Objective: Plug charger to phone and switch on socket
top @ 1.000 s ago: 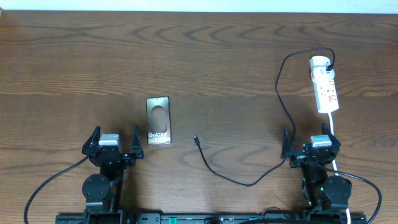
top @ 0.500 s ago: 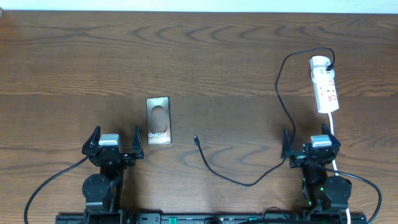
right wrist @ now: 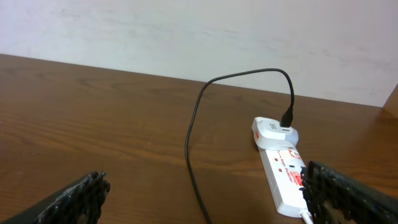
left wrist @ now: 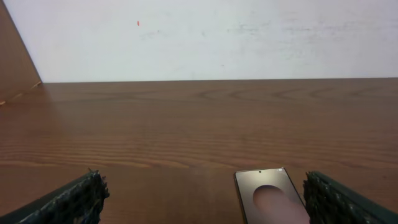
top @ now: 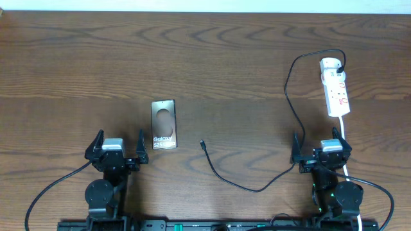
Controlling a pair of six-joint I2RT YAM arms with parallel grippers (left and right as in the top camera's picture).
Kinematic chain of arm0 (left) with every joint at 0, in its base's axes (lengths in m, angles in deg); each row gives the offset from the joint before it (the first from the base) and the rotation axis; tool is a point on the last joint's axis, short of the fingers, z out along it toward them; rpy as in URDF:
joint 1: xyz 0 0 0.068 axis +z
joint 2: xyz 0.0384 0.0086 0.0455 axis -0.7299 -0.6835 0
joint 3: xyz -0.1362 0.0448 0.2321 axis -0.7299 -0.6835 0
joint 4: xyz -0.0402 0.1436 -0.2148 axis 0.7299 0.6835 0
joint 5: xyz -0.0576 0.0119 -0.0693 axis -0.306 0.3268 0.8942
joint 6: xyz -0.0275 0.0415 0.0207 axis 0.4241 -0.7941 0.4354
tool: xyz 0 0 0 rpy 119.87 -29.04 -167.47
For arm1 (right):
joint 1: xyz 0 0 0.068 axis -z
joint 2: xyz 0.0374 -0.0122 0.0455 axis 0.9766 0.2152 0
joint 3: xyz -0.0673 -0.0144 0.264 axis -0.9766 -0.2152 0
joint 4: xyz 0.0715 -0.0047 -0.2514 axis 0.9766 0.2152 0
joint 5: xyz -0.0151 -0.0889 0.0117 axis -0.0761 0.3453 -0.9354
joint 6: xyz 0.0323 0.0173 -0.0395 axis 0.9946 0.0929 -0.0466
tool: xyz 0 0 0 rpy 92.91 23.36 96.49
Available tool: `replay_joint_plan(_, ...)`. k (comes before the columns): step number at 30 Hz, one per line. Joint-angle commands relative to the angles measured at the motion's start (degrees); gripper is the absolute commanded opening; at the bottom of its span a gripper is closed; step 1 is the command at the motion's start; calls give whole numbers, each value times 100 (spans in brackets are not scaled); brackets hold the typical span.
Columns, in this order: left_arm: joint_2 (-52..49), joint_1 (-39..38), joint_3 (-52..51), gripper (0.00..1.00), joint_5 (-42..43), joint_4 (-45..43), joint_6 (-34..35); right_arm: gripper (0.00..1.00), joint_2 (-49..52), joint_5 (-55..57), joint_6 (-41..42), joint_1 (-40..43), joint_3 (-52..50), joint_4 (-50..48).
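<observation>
The phone [top: 164,124] lies flat on the wooden table, just ahead and right of my left gripper [top: 119,145], which is open and empty; in the left wrist view the phone [left wrist: 267,198] sits close to the right finger. The charger [top: 289,96] runs from the white socket [top: 335,86] at the far right in a long loop, and its connector tip [top: 202,144] lies free between the arms. My right gripper [top: 321,147] stands open and empty just short of the socket [right wrist: 283,174], with the charger [right wrist: 189,149] running between its fingers' span on the table.
The socket's white cord [top: 345,138] trails back past the right arm. The robots' thicker black cables [top: 48,192] loop near the table's front edge. A pale wall [left wrist: 205,37] borders the far side of the table.
</observation>
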Motion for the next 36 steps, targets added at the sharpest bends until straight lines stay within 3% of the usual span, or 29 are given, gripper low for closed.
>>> replay_joint_plan(1, 28, 24, -63, 99, 17, 247, -96, 99, -31, 44, -17, -44, -26, -2)
replay_joint_plan(36, 22, 24, 55, 99, 11, 229, -74, 99, -31, 42, -15, -44, -26, -2)
